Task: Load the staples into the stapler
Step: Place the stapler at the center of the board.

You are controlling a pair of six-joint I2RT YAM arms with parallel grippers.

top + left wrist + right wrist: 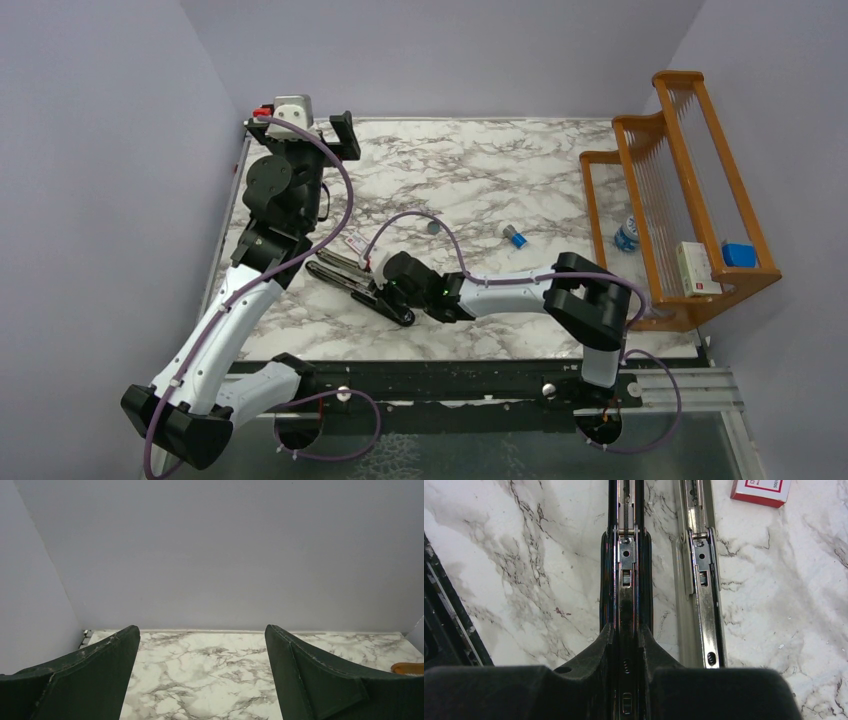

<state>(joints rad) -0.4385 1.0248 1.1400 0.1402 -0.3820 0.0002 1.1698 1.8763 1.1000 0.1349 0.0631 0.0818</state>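
The stapler [340,272] lies opened out flat on the marble table, left of centre. My right gripper [385,292] is shut on its near end. In the right wrist view the fingers [599,650] clamp the black body with its shiny channel [626,580]. A second, grey stapler lies parallel just to the right. A small white-and-red box [761,490] sits beyond it, also seen from above [352,243]. The staples themselves are hidden. My left gripper [305,130] hangs wide open at the far left, its fingers [100,670] holding nothing and facing the back wall.
A small blue-and-white cylinder [515,236] and a dark round disc [433,227] lie mid-table. A wooden rack [680,200] stands at the right edge, holding a white box [697,268], a blue item [738,253] and a small bottle [627,235].
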